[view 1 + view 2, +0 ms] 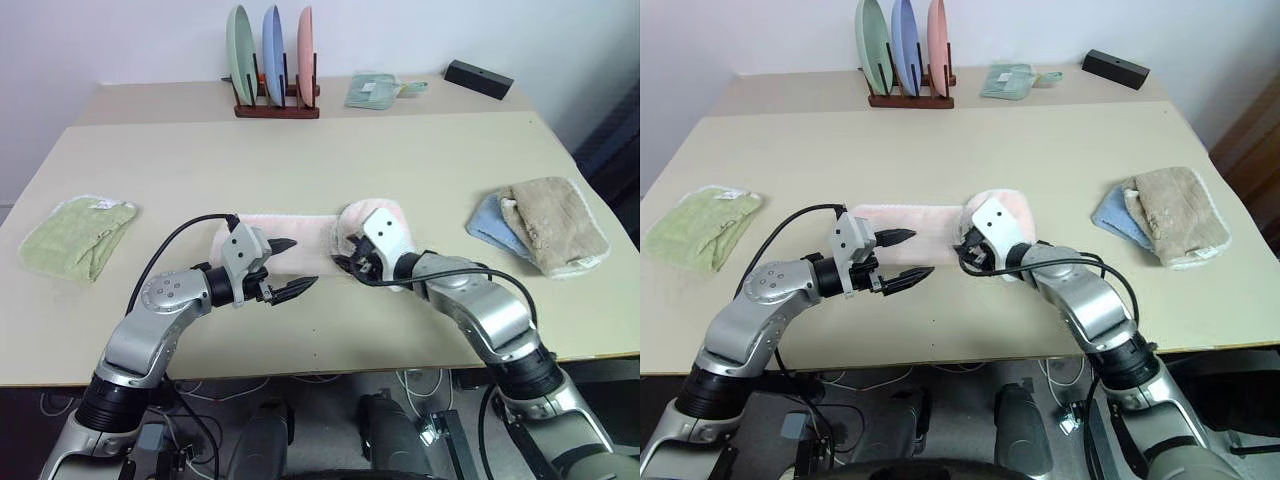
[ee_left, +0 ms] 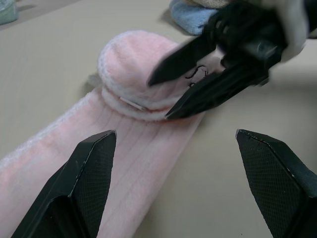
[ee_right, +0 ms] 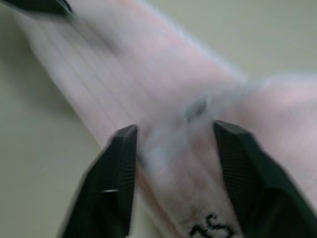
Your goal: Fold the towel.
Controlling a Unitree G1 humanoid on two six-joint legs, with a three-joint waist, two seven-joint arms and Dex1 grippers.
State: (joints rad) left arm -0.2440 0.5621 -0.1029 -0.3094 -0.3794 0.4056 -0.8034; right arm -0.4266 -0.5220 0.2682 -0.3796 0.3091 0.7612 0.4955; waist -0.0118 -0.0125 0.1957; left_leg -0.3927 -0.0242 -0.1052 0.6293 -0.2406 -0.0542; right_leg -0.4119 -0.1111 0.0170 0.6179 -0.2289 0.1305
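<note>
Materials, seen over my arms: the towel point(image 1: 300, 238) is pale pink fluffy terry with ribbed pile and white trim; my left gripper point(image 2: 183, 163) carries matt black fingers point(image 2: 86, 178) with fine cross-hatched pads; my arm shells are smooth silver-grey with a satin sheen; the table point(image 1: 330, 160) is smooth, matt beige; glossy plates point(image 1: 272, 45) stand in a dark wooden rack point(image 1: 277, 106)

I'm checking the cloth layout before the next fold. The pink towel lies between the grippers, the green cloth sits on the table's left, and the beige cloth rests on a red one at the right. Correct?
Not quite. In the left eye view the beige cloth rests on a blue cloth, not a red one. The towel and the green cloth are as you say.
</note>
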